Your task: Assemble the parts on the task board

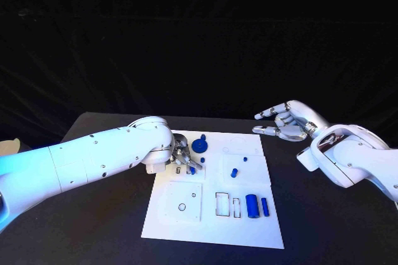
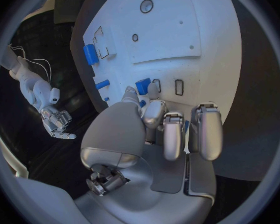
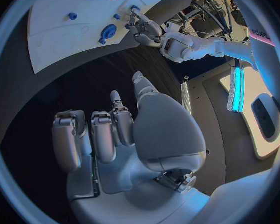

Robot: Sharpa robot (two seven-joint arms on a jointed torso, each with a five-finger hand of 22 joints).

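Parts lie scattered over the task board [image 1: 249, 230], the white plate in the middle of the black table [image 1: 99, 242]. Two blue cylinders [image 1: 251, 206] lie side by side near the board's front right, their long axes running front to back, the thicker one beside a thinner one [image 1: 264, 207]. Left of them are narrow rectangular slots [image 1: 223, 203] with the same front-to-back run. A blue gear [image 1: 199, 145] sits nearer the far edge, and a small blue peg [image 1: 234, 173] lies toward the middle, tilted slightly off that line.

The left hand [image 1: 184, 157] is low over the board just left of the gear, fingers curled downward with a small blue part [image 2: 142, 85] at the fingertips; the wrist view shows thumb and a finger meeting at that piece, though whether it is truly pinched I cannot tell. The right hand [image 1: 286, 122] hovers off the board's far right corner above the table, fingers loosely curled and apart, holding nothing.
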